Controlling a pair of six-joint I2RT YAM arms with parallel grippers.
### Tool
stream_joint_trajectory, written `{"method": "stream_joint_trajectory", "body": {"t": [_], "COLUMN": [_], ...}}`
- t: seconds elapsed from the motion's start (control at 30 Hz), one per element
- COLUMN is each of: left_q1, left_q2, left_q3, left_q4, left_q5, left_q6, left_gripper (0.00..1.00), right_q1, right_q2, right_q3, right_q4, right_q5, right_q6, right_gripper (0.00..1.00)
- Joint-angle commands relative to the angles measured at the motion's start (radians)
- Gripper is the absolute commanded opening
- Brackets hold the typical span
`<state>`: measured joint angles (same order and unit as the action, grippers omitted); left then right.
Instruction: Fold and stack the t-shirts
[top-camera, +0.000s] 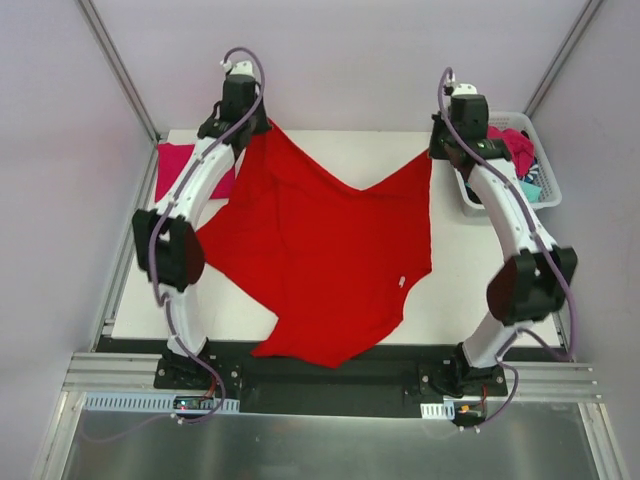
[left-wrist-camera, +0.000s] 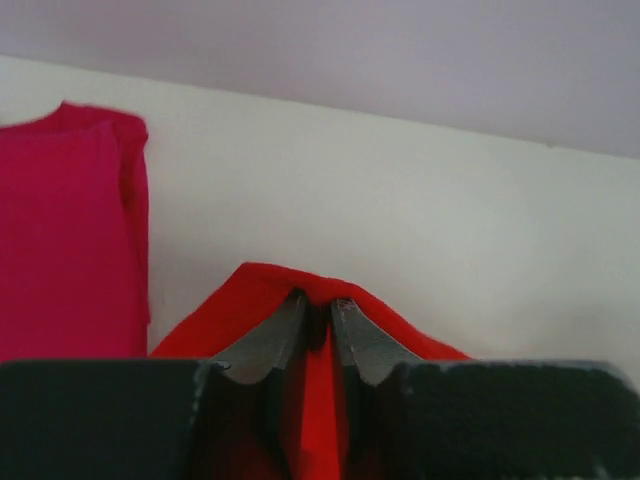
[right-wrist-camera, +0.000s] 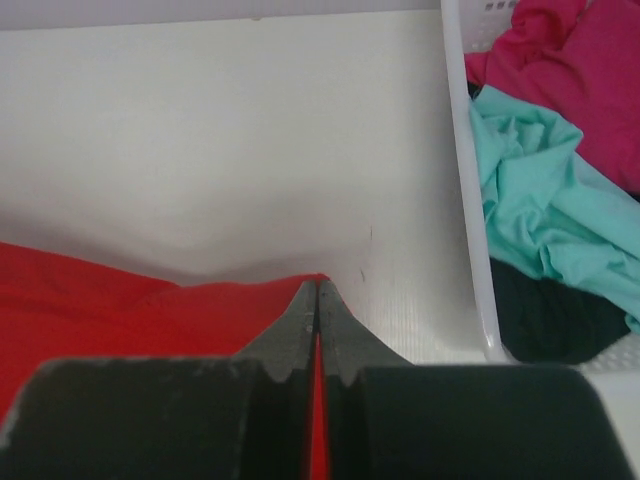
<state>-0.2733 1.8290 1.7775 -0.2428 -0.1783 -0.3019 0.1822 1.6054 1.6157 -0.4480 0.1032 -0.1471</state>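
White table bears the red t-shirt, its near hem spilling past the front edge. Farther back, the left gripper and right gripper each pinch a far corner, and the cloth sags between them. This looks like the spreading step; next they should lay the shirt flat. Beyond lie a folded magenta t-shirt and a basket.

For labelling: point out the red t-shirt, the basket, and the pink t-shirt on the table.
red t-shirt (top-camera: 330, 250): top view, mid-body.
basket (right-wrist-camera: 468, 200): right wrist view, left wall.
pink t-shirt on the table (left-wrist-camera: 65, 240): left wrist view, flat top.
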Motion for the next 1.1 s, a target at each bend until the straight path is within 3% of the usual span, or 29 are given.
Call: {"method": "stream_joint_trajectory", "body": {"t": [0.0, 0.03, 0.07, 0.1, 0.17, 0.2, 0.23, 0.33, 0.57, 0.7, 0.93, 1.07], "left_q1": [0.043, 0.049, 0.054, 0.057, 0.075, 0.085, 0.092, 0.092, 0.007, -0.035, -0.052, -0.023], "left_q2": [0.253, 0.298, 0.331, 0.357, 0.36, 0.342, 0.331, 0.254, -0.023, -0.175, -0.286, -0.32], "left_q3": [0.435, 0.51, 0.604, 0.621, 0.625, 0.619, 0.609, 0.536, 0.162, -0.005, -0.225, -0.326], "left_q4": [-0.101, -0.137, -0.159, -0.167, -0.168, -0.168, -0.168, -0.168, -0.18, -0.248, -0.363, -0.386], "left_q5": [0.046, 0.062, 0.066, 0.071, 0.079, 0.089, 0.088, 0.1, 0.051, 0.031, 0.059, -0.091], "left_q6": [0.006, 0.001, 0.001, 0.0, 0.0, -0.003, -0.008, -0.025, 0.003, -0.008, -0.04, -0.089], "left_gripper": [0.3, 0.55, 0.62, 0.79, 0.97, 0.99, 0.99, 0.99, 0.99, 0.99, 0.99, 0.99], "right_q1": [0.002, 0.0, 0.0, -0.001, -0.003, -0.001, -0.001, 0.0, 0.088, 0.163, 0.301, 0.323], "right_q2": [0.198, 0.232, 0.279, 0.292, 0.295, 0.291, 0.281, 0.235, 0.067, 0.022, -0.045, -0.064], "right_q3": [0.199, 0.273, 0.295, 0.314, 0.332, 0.331, 0.326, 0.309, 0.176, 0.113, -0.064, -0.152], "right_q4": [0.037, 0.022, 0.014, 0.006, 0.009, 0.015, 0.018, 0.012, -0.053, -0.199, -0.328, -0.362], "right_q5": [0.085, 0.089, 0.095, 0.095, 0.104, 0.11, 0.118, 0.11, 0.047, -0.011, -0.051, -0.071], "right_q6": [-0.005, 0.001, 0.0, -0.005, -0.008, -0.011, -0.017, -0.02, -0.019, 0.015, 0.064, 0.095], "right_gripper": [0.1, 0.18, 0.3, 0.45, 0.46, 0.55, 0.55, 0.54, 0.5, 0.5, 0.5, 0.5]}}
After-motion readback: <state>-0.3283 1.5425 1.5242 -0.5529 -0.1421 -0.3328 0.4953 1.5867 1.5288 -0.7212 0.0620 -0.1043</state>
